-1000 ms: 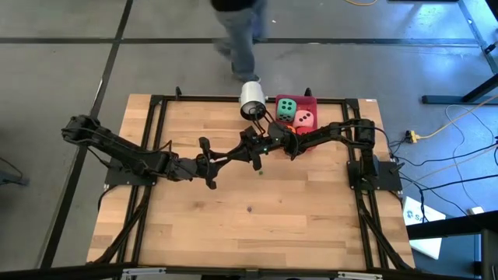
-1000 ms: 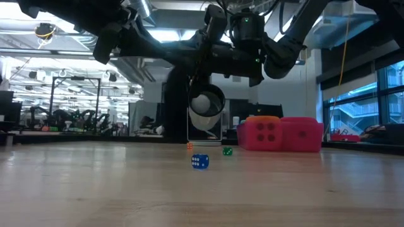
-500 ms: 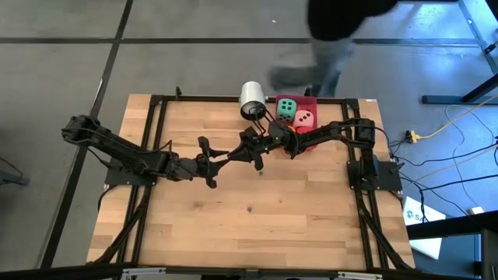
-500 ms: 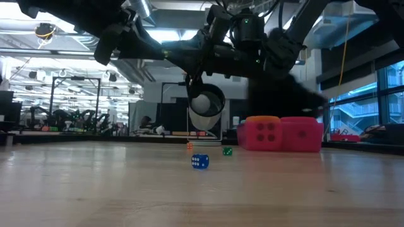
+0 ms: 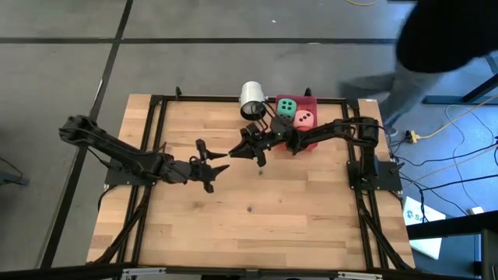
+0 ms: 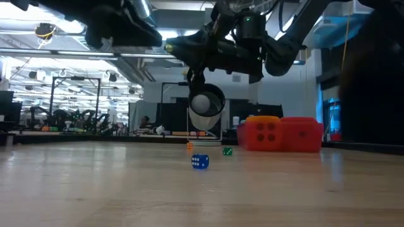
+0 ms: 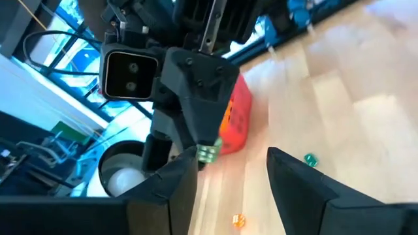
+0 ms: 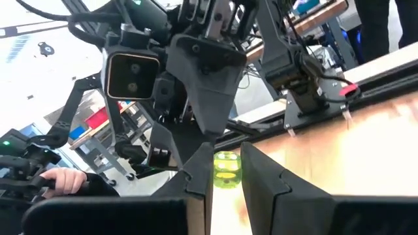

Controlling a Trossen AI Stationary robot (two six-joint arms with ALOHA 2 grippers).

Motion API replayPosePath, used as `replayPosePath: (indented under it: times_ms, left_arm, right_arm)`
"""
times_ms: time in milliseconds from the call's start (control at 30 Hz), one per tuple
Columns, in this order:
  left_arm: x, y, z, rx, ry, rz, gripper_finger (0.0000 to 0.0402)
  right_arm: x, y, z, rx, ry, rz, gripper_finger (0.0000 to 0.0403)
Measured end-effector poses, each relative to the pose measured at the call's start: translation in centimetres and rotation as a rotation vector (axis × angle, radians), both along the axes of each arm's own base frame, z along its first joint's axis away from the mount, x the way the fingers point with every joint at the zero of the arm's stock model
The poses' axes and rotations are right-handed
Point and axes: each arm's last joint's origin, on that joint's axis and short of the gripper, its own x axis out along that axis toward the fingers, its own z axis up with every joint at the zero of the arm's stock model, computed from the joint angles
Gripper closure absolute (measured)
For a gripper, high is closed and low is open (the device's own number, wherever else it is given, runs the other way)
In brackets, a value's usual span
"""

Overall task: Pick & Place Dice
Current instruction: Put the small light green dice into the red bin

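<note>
A small yellow-green die (image 8: 226,164) hangs above the table's middle, and my right gripper (image 5: 235,153) is shut on it; the left wrist view shows the same die (image 7: 208,153) at that gripper's tips. My left gripper (image 5: 222,162) stands open just left of it, with nothing between its fingers (image 7: 175,189). A green cube (image 5: 287,107) and a pink cube (image 5: 304,119) sit on the red tray (image 5: 311,101) at the far edge. Three small dice lie on the table: blue (image 6: 200,162), orange (image 6: 189,146) and green (image 6: 226,151). My right gripper pinches the small yellow-green die (image 8: 226,171) between its two fingertips, by two opposite faces. The fingers reach about level toward the table's left. The die is lifted clear of the table.
A white cup (image 5: 250,99) stands beside the tray at the far edge, its round mouth (image 6: 206,103) facing the near side. A black frame (image 5: 159,101) runs around the table top. A person walks past beyond the far right corner (image 5: 443,47).
My left gripper has opened and let go of the small die. The die has stayed between my right gripper's fingertips. A person has walked from left to right behind the table.
</note>
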Motion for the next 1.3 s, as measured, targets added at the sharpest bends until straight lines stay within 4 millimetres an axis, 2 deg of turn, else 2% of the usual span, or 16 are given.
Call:
replayPosePath:
  times_ms: [200,367,667,767,933,1067,1300]
  left_arm:
    - [-1.0,-0.2,0.9,-0.059,-0.05,-0.014,0.0224]
    - [-1.8,0.1,1.1,-0.103,-0.033,0.003,0.0225]
    - [-2.5,0.7,1.1,-0.162,-0.025,0.039,0.0224]
    - [-2.6,0.8,0.9,-0.166,-0.011,0.044,0.0226]
    - [-2.9,0.9,0.8,-0.198,0.002,0.047,0.0225]
    - [-3.6,1.1,0.9,-0.235,-0.005,0.041,0.0224]
    - [-5.7,1.9,0.3,-0.288,-0.076,0.023,0.0226]
  right_arm:
    - [-0.7,-0.1,1.8,-0.061,0.011,-0.014,0.0349]
    - [-1.9,0.2,4.3,-0.179,0.046,-0.095,0.0349]
    - [-5.7,1.5,9.0,-0.478,0.159,-0.349,0.0349]
    - [-6.9,1.9,9.9,-0.56,0.218,-0.421,0.0349]
    - [-8.6,2.5,10.4,-0.657,0.303,-0.514,0.0349]
    - [-10.3,2.8,9.6,-0.67,0.327,-0.542,0.0349]
    - [-14.9,3.0,7.6,-0.605,0.275,-0.621,0.0349]
